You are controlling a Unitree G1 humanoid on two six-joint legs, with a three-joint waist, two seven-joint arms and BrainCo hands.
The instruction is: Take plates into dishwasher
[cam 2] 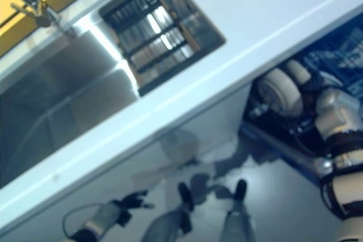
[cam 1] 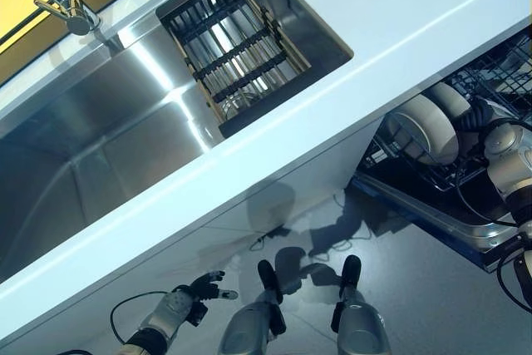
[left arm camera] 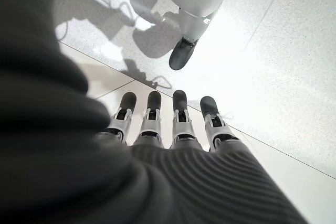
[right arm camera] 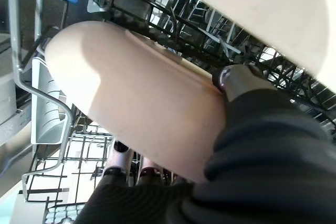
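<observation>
The right hand [right arm camera: 247, 108] grips a cream plate [right arm camera: 142, 108], thumb curled on its face, inside the dishwasher rack [right arm camera: 68, 166]; the left hand [left arm camera: 173, 129] hangs low, fingers straight, empty

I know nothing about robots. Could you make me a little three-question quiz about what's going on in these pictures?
1. True or false: the left robot hand is holding a plate.
2. Where is the cream plate that the right robot hand grips?
A. in the sink
B. over the dishwasher rack
C. on the floor
3. Fill in: the slatted tray sits across one end of the ____.

Key:
1. False. It hangs empty, fingers straight, above the floor.
2. B. The thumb presses the plate's face and fingers show under its edge, wire tines behind it.
3. sink
</observation>
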